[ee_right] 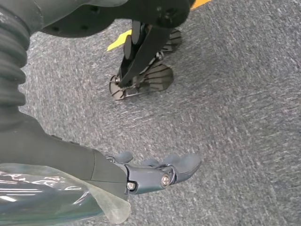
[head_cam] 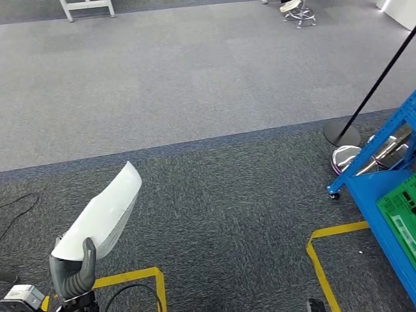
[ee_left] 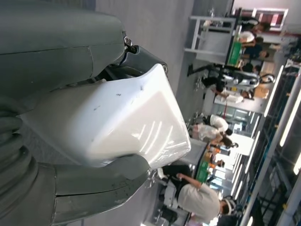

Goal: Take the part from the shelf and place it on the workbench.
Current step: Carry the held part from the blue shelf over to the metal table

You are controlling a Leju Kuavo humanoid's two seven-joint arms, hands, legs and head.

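Head view shows the robot's left hand (head_cam: 73, 273) low by its side, gripping a white part (head_cam: 103, 218) that sticks up and away from it, over the dark carpet. From the left wrist view, the thick thumb (ee_left: 103, 181) and the darker fingers (ee_left: 142, 59) squeeze the white part (ee_left: 117, 122) from both sides, so it looks held tight. The right hand (ee_right: 156, 172) hangs down over the carpet with its fingers stretched out flat and nothing in them. A blue shelf (head_cam: 387, 195) stands close on the right, with a green crate (head_cam: 402, 214) on it and shiny metal pieces (head_cam: 387, 146) on the floor behind it. I think the part is already off the shelf and the robot is now carrying it. I cannot see the workbench, so the next move is likely to turn or walk until it comes into sight, keeping the part steady. Yellow tape lines (head_cam: 324, 260) mark the floor near the robot. A black pole on a round base (head_cam: 343, 133) stands near the shelf corner, and a thin cable (head_cam: 17, 208) lies on the left. The wide grey floor ahead looks like the easy way to go.
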